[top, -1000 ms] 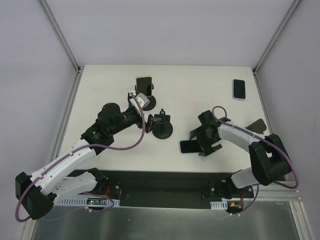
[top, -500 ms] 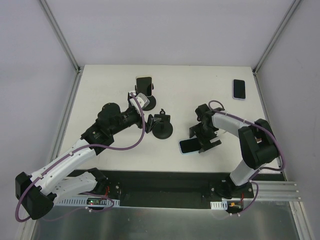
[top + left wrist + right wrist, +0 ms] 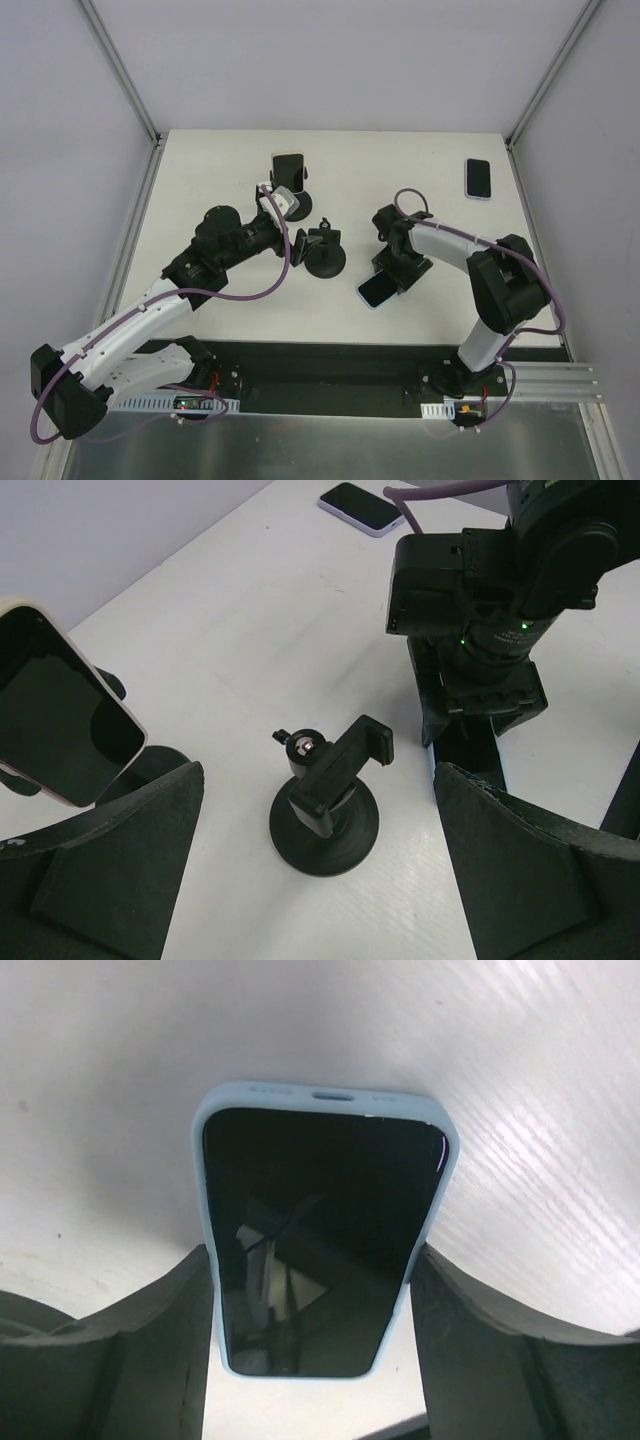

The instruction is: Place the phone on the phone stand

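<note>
Turning a little over the last second, the right gripper (image 3: 312, 1270) now sits squarely over the phone (image 3: 374, 291). The phone itself lies a little more askew on the table (image 3: 420, 160) than it did before. The right wrist view shows why the hand is lined up this way. The light-blue case lies screen up between the two fingers (image 3: 160, 1340), each one against a long edge, so the narrowing jaws appear to pinch it across its width. That seems the only hold that would leave the screen and back free for the cradle. The phone does not look lifted yet, so I judge the grasp only just made. A little farther in, just left of the phone, stands the empty stand (image 3: 325, 258), its clamp tilted up and unoccupied. This is most likely where the phone should go. The left gripper (image 3: 317, 780) hovers beside and above it with its jaws spread wide, holding nothing. It is probably waiting there to steady the base or receive the phone. Beyond it, a loaded stand (image 3: 288, 190) already carries a second phone (image 3: 288, 170) upright in its clamp. That suggests how the finished placement should look. Far off toward the right back corner, a third phone (image 3: 478, 178) lies flat and untouched, well apart from both arms.
</note>
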`<action>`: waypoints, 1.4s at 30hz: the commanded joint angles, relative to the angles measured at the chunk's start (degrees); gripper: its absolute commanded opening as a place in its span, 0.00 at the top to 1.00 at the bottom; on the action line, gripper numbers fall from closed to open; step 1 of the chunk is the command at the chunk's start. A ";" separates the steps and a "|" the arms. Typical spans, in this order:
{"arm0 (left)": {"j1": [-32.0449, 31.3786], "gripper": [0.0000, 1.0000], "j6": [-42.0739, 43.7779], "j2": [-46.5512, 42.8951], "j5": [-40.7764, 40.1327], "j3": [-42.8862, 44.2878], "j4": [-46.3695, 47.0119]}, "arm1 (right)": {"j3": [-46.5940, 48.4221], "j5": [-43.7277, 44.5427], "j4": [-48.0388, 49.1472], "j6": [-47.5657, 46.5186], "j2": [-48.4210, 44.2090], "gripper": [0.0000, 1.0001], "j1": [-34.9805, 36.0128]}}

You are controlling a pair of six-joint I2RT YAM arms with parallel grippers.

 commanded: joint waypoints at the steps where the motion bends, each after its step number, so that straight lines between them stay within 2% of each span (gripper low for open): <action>1: 0.46 0.03 -0.81 -1.00 1.44 1.16 1.48 | -3.23 16.65 6.81 -14.48 -3.21 0.99 3.48; 3: 0.55 0.04 -0.90 -0.74 1.35 1.16 1.48 | -8.38 19.65 12.89 -21.62 -9.79 0.99 4.80; 4: 0.46 0.04 -1.25 -0.65 1.26 1.24 1.48 | -11.20 18.87 22.76 -26.09 -12.52 0.99 5.24; 5: 0.55 0.04 -1.42 -0.39 1.18 1.33 1.48 | -13.93 15.38 27.73 -35.97 -18.46 0.99 5.25; 6: 0.46 0.04 -1.77 -0.12 0.83 1.42 1.48 | -19.53 13.26 32.82 -40.25 -21.48 0.99 5.34; 7: 0.55 0.04 -2.82 0.14 0.47 1.59 1.48 | -21.76 10.46 42.10 -45.51 -27.25 0.99 5.34; 8: 0.55 0.04 -3.61 0.75 -0.14 2.03 1.48 | -23.35 5.03 45.67 -54.09 -29.66 0.99 5.60; 10: 0.55 0.03 -6.33 1.28 -1.63 2.65 1.13 | -25.64 -1.32 49.82 -63.18 -35.27 0.99 6.04; 11: 0.72 0.02 -6.61 2.07 -1.90 3.43 0.87 | -25.56 -6.66 49.84 -70.97 -36.79 0.99 6.74; 15: 1.16 0.01 -14.33 4.00 0.10 6.16 -0.27 | -22.67 -12.06 43.26 -83.40 -41.71 0.99 9.82; 19: 2.65 0.02 -23.46 8.83 7.99 12.74 -6.67 | -18.89 -13.04 36.23 -89.50 -46.98 0.99 12.89; 22: 2.83 0.04 -25.06 12.35 15.29 17.75 -9.66 | -16.60 -13.74 34.20 -91.35 -49.54 1.00 14.82; 29: 2.57 0.07 -29.46 19.46 29.98 21.98 -11.35 | -10.88 -11.02 30.06 -94.95 -50.25 0.99 20.45; 34: -0.41 0.11 -29.20 24.39 33.87 24.44 -14.16 | -8.69 -8.91 29.10 -96.97 -50.34 0.99 23.00; 37: -1.65 0.17 -27.44 25.80 34.31 25.32 -16.18 | -7.90 -5.93 28.39 -98.21 -51.04 0.99 24.23; 41: -2.00 0.33 -26.56 27.91 33.78 27.08 -19.52 | -7.19 -4.34 27.52 -99.00 -52.27 0.99 25.99; 42: -2.18 0.42 -26.30 28.35 33.69 27.52 -19.87 | -6.93 -4.08 26.82 -99.26 -52.44 0.99 26.43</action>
